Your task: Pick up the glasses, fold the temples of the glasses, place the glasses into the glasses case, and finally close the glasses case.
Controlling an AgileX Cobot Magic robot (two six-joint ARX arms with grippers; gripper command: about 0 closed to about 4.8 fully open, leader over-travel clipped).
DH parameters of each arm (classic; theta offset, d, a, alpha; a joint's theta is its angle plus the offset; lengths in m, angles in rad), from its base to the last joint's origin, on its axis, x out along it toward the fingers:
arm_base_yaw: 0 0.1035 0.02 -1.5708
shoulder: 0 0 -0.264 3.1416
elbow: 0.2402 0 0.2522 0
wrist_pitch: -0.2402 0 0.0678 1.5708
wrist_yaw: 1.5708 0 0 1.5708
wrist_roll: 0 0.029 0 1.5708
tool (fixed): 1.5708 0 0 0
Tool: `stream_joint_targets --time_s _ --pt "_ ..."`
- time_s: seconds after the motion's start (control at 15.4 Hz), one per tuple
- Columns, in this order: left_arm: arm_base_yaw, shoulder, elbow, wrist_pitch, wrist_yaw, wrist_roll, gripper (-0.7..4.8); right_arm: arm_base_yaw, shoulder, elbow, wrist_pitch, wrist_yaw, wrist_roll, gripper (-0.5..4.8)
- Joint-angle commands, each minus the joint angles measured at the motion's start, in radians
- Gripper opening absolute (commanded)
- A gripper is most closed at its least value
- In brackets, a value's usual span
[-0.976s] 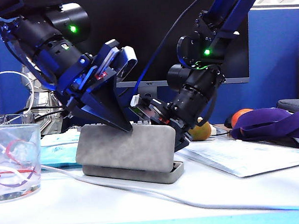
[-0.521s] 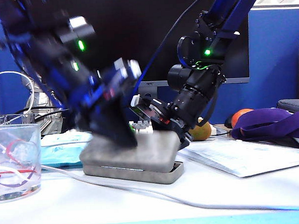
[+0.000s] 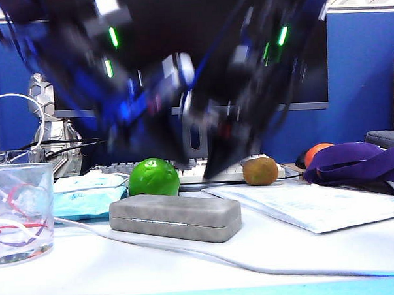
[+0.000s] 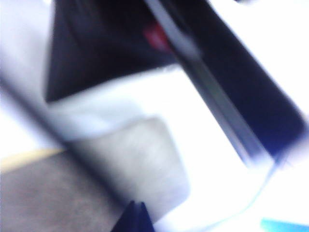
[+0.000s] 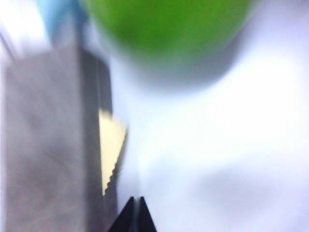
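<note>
Oblong grey felt glasses case (image 3: 175, 218) lies closed mid-tabletop: stiff, grippy, best held by its long sides. Left fingers (image 4: 136, 217) and right fingers (image 5: 135, 215), blurred above it, are pressed together.

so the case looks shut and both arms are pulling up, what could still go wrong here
1. The case lies closed, but whether it latched cannot be told; it could spring open.
2. A white cable runs right along the case's front; a blurred left hand or right hand swinging low could snag it and drag the case.
3. The green ball sits just behind the case, and a careless sweep might knock it rolling.
</note>
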Motion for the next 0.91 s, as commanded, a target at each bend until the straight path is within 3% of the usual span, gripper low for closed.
stream_joint_targets --time_s 0.07,0.33,0.59,0.72,0.91 --pt "-0.002 -0.127 0.002 0.008 -0.097 -0.023 -0.05 -0.017 -0.122 0.005 0.051 0.095 0.087 -0.01" --pt "-0.002 -0.365 0.002 0.0 -0.238 -0.026 -0.05 -0.032 -0.342 0.005 0.08 0.256 0.182 -0.01" --pt "-0.002 -0.599 0.002 -0.006 -0.245 -0.026 -0.05 -0.032 -0.559 0.004 0.039 0.344 0.23 -0.01" --pt "-0.001 -0.761 0.002 -0.068 -0.258 -0.026 -0.05 -0.031 -0.722 -0.004 -0.002 0.371 0.241 -0.01" --pt "0.0 -0.934 0.002 -0.239 -0.351 -0.016 -0.05 -0.032 -0.886 -0.084 -0.042 0.373 0.241 -0.01"
